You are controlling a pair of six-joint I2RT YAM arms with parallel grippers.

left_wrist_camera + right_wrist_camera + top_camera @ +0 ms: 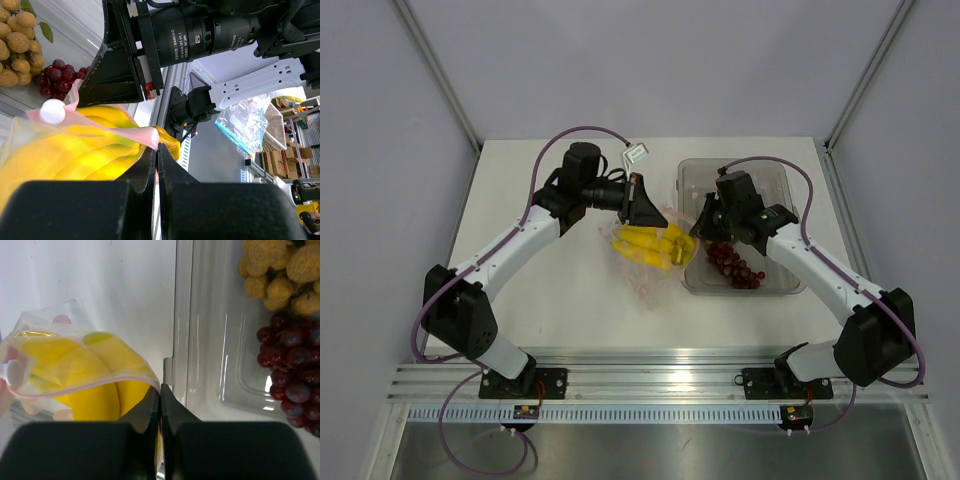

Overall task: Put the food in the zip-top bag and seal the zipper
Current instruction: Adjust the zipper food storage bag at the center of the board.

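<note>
The bag is on the worktop between the arms, with the bananas inside. It is thin, soft and slippery, so the pink zipper is the best place to hold it. The left gripper and right gripper both have their jaws pinched tight on that edge. The grapes and round fruits wait in the tray. They look light and easy to squash. A motor reads "DAMIAO".
</note>
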